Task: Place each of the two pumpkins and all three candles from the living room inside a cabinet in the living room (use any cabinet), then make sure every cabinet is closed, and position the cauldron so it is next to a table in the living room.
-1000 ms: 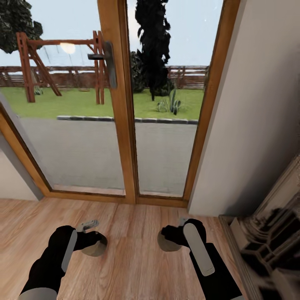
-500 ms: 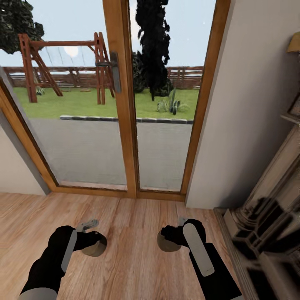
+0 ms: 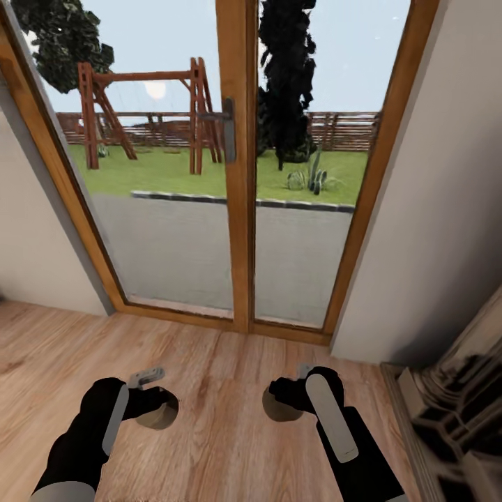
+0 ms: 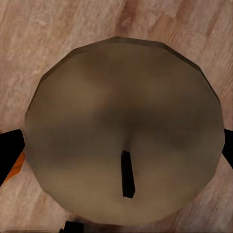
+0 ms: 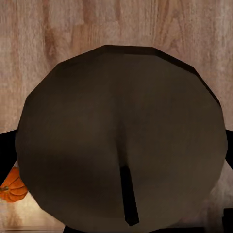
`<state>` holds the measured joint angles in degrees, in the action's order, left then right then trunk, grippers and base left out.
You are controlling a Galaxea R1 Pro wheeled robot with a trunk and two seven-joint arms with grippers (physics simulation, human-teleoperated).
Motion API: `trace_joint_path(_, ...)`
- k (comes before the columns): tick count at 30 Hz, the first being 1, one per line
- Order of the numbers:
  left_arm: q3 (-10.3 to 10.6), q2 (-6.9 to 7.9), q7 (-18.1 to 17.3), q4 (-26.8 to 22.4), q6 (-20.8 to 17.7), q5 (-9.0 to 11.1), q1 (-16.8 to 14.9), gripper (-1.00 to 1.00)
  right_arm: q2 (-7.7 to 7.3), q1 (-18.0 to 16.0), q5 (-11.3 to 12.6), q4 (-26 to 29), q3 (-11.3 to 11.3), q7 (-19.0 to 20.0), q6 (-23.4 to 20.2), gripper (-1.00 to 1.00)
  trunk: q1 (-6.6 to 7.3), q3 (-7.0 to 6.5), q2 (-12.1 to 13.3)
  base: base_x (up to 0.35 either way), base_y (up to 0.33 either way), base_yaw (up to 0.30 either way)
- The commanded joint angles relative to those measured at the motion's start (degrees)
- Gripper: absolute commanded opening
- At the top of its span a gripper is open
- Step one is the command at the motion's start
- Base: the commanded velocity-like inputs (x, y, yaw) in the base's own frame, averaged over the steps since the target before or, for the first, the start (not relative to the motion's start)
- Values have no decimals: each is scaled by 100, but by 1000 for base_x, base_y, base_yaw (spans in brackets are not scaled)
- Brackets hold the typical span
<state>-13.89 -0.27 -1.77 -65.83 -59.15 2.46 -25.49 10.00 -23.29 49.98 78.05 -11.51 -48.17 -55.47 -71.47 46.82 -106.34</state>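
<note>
Left pincer (image 3: 155,403) grips one candle (image 4: 124,131); right pincer (image 3: 284,403) grips another candle (image 5: 121,136). Both are carried over the wooden floor (image 3: 223,362), facing the glass door (image 3: 237,174). Risk: either candle could slip during base travel; a pumpkin (image 5: 12,187) lies below.

Tan-grey candle (image 4: 121,126), darker brown candle (image 5: 121,131), orange pumpkin (image 5: 12,187), light wood-grain floor (image 3: 223,446), honey-brown door frame (image 3: 240,174).

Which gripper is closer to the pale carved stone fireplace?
Right. The right gripper is on the fireplace's side, near its front edge; the left gripper is farther away across the wooden floor.
</note>
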Motion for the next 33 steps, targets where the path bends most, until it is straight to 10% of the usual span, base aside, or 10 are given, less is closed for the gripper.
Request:
trace_joint_path(1, 0, 0, 1, 0, 0, 4, 0, -100, 0, 0, 3, 0, 0, 2, 1, -100, 23, -18, 42, 0, 0, 292)
trace_joint_path(21, -8, 18, 1, -4, 0, 9, 0, -100, 0, 0, 3, -71, -9, 0, 1, -100, 462, -378, 844, 0, 0, 292)
trace_joint_path(33, -12, 20, 1, -4, -2, 9, 0, -100, 0, 0, 3, -76, -9, 6, 1, -100, 462, -378, 844, 0, 0, 292)
